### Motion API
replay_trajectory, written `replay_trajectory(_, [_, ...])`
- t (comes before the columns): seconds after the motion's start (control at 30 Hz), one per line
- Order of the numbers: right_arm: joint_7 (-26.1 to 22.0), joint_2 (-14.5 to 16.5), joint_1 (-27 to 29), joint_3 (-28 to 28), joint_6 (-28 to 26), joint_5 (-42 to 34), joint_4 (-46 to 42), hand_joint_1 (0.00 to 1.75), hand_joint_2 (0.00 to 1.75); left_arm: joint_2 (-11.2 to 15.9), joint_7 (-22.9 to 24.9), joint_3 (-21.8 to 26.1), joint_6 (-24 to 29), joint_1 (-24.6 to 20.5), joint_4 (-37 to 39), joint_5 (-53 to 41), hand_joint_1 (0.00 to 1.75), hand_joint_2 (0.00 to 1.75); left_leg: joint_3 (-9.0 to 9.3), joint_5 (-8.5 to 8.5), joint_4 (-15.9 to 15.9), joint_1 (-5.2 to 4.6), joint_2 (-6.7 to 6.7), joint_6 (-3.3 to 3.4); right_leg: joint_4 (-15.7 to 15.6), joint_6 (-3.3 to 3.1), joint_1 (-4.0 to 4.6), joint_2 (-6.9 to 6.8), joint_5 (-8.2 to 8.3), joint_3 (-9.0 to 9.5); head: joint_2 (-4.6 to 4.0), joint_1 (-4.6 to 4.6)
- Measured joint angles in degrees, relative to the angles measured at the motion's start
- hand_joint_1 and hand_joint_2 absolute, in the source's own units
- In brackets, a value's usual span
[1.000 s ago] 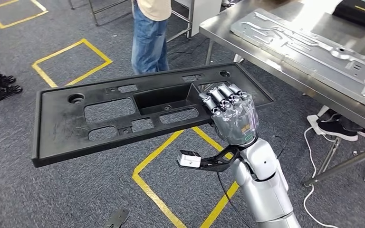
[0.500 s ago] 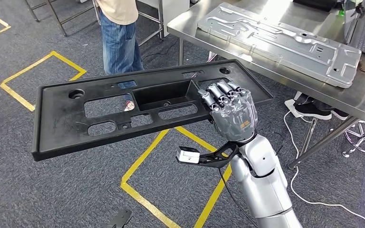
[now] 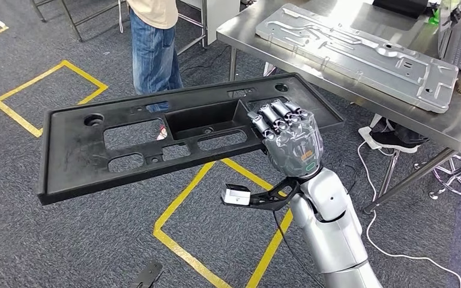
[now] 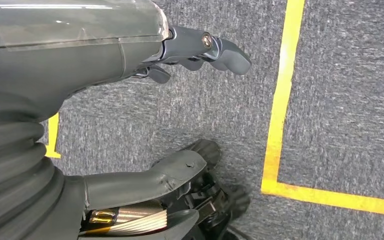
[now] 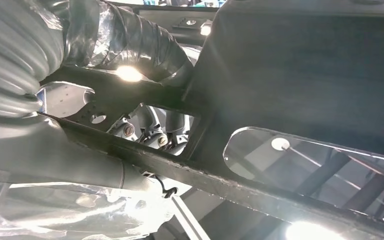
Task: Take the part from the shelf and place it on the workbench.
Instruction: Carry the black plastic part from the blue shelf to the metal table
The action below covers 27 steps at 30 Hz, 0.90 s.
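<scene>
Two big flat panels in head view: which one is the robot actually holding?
The black plastic panel, gripped by the right hand over the floor; the silver stamped-metal panel lies on the steel workbench.

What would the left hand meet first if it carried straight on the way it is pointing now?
Probably just floor. In the wrist view the left hand hangs with its fingers aimed over grey carpet toward a yellow tape line; nothing stands between, though depth is unclear.

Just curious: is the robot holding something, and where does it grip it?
Its right hand holds a long black plastic panel by the edge of a cut-out near one end.
</scene>
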Motion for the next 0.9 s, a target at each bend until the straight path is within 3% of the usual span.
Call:
replay_trajectory(0.03, [0.0,0.0,-0.1,0.0,0.0,0.0,0.0,1.75,1.75,-0.1,-0.1,0.0,-0.1,0.0,0.0,0.0,0.0,1.75,-0.04,0.01,-0.1,0.01,0.02,-0.15,-2.4,-0.41,0.31,-0.14,0.54,1.14,0.0,-0.01])
replay_trajectory(0.1, [0.0,0.0,-0.2,0.0,0.0,0.0,0.0,1.75,1.75,-0.2,-0.2,0.0,-0.1,0.0,0.0,0.0,0.0,1.75,-0.04,0.14,-0.4,0.03,0.17,-0.63,-3.9,-0.79,0.68,-0.19,0.51,1.78,0.0,0.01])
replay_trajectory(0.2, [-0.2,0.1,-0.3,0.0,0.0,0.0,0.0,1.75,1.75,-0.2,-0.2,0.0,-0.2,0.0,0.0,0.0,0.0,1.75,-0.01,-0.69,0.0,-0.06,0.28,-1.47,-5.7,-1.28,0.16,-0.09,1.22,2.82,0.0,-0.01])
replay_trajectory(0.23, [-0.2,0.2,-0.4,0.0,0.0,0.0,0.0,1.75,1.75,-0.2,-0.2,0.0,-0.2,-0.1,0.0,0.0,0.0,1.75,-0.77,-1.92,1.9,-0.09,0.23,-1.66,-6.3,-1.46,-0.05,-0.12,1.46,3.19,0.0,-0.02])
replay_trajectory(0.33, [0.0,0.3,-0.5,0.0,0.0,0.3,0.1,1.75,1.75,-0.1,-0.2,0.0,-0.2,0.1,0.0,-0.2,0.0,1.75,-5.26,-6.08,11.2,0.05,0.17,-2.14,-6.5,-1.73,-0.09,-0.08,1.52,3.36,0.0,-0.02])
replay_trajectory(0.37, [0.1,0.3,-0.4,0.0,0.0,0.5,0.3,1.75,1.75,-0.1,-0.2,-0.1,-0.3,0.1,0.0,-0.3,0.0,1.75,-6.11,-6.08,12.7,0.12,0.18,-2.34,-6.4,-1.73,-0.12,0.0,1.45,3.35,0.0,-0.02])
replay_trajectory(0.4, [0.2,0.3,-0.4,0.0,0.0,0.6,0.4,1.75,1.75,-0.1,-0.2,-0.1,-0.4,0.2,0.0,-0.5,0.0,1.75,-5.98,-5.03,12.2,0.22,0.18,-2.52,-6.2,-1.67,-0.19,0.09,1.34,3.33,0.0,-0.02])
replay_trajectory(0.5, [0.3,0.3,-0.5,0.0,0.0,0.8,0.5,1.75,1.75,0.0,-0.2,-0.6,-0.7,0.1,0.0,-1.0,0.0,1.75,-1.64,-0.27,3.0,0.48,0.07,-2.79,-4.9,-0.97,-0.32,0.33,0.5,3.1,0.0,-0.03])
replay_trajectory(0.57, [0.2,0.4,-0.6,0.0,0.0,0.9,0.5,1.75,1.75,0.0,-0.3,-0.9,-0.9,0.0,0.0,-1.1,0.0,1.75,-0.13,0.15,-0.1,0.4,-0.11,-2.26,-4.1,-0.34,-0.15,0.49,0.06,2.68,0.0,-0.01])
replay_trajectory(0.7, [0.2,0.4,-0.7,0.0,0.0,1.2,0.4,1.75,1.75,0.0,-0.3,-1.2,-1.2,0.1,0.0,-1.2,0.0,1.75,0.01,0.26,-0.5,0.36,-0.13,-0.72,-3.1,0.73,-0.3,0.46,-0.65,2.11,0.0,0.01])
replay_trajectory(0.77, [0.2,0.4,-0.7,0.0,0.0,1.3,0.3,1.75,1.75,0.0,-0.3,-1.3,-1.2,0.0,0.0,-1.2,0.0,1.75,0.22,0.28,-0.6,0.49,-0.06,-0.21,1.6,1.26,-0.47,0.28,-3.05,-0.27,0.0,0.02])
replay_trajectory(0.83, [0.2,0.4,-0.7,0.0,0.0,1.5,0.3,1.75,1.75,0.0,-0.2,-1.5,-1.3,-0.1,0.0,-1.1,0.0,1.75,0.28,0.13,-0.6,0.45,-0.03,0.06,8.7,1.57,-0.6,0.23,-5.62,-4.28,0.0,0.02])
replay_trajectory(0.87, [0.2,0.4,-0.7,0.0,0.0,1.7,0.3,1.75,1.75,0.0,-0.2,-1.5,-1.4,-0.1,0.0,-1.1,0.0,1.75,0.35,0.02,-0.6,0.43,-0.03,0.11,10.8,1.61,-0.65,0.22,-5.79,-5.72,0.0,0.03])
replay_trajectory(0.9, [0.2,0.4,-0.7,0.0,0.0,1.8,0.3,1.75,1.75,0.0,-0.2,-1.5,-1.4,-0.1,0.0,-1.0,0.0,1.75,0.48,-0.12,-0.6,0.42,-0.04,0.11,11.0,1.55,-0.69,0.22,-4.91,-6.24,0.0,0.03])
